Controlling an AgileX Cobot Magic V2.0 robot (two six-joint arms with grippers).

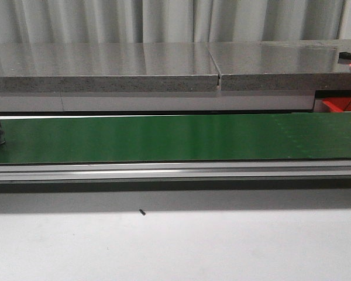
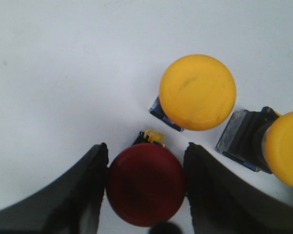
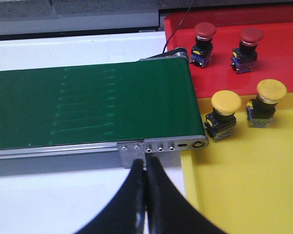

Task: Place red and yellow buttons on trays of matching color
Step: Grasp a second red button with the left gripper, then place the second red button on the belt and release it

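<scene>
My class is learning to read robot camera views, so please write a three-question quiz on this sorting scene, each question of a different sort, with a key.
1. True or false: the left gripper has its fingers on either side of a yellow mushroom-head push button.
2. How many buttons already stand on the red plastic tray and on the yellow plastic tray?
3. Multiple choice: the right gripper is A) wide open, B) shut and empty, C) holding a button.

Key
1. False: it is the red mushroom-head push button; two yellow push buttons lie beside it.
2. Two on each.
3. B, hovering beside the green conveyor belt.
</scene>
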